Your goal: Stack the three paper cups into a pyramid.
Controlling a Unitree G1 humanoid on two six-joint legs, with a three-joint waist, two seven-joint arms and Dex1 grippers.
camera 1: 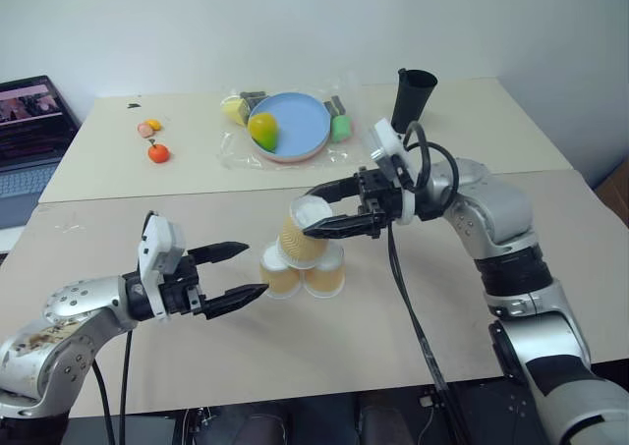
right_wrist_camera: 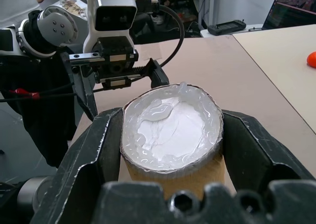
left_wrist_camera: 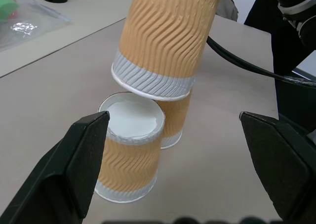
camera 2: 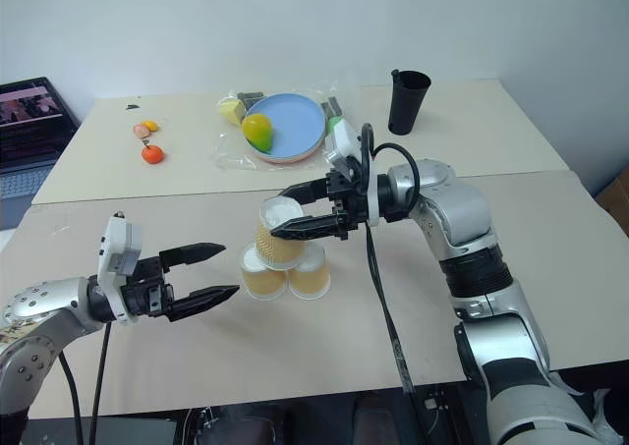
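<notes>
Your left end effector hovers nearest you with its fingers spread wide and empty, just beside the two base cups that stand upside down and touching on the tan table. Your right end effector is clamped on the third cup, also inverted, gripping it near its white base, which looks a little crushed in the right wrist view. In the left wrist view that cup hangs tilted, its rim just above the bases of the pair and apparently not yet seated. Level it first, centre it over the seam so the rim bears on both bases, then let go gently. Keep the left fingers clear of the pair; a nudge would likely topple everything.
</notes>
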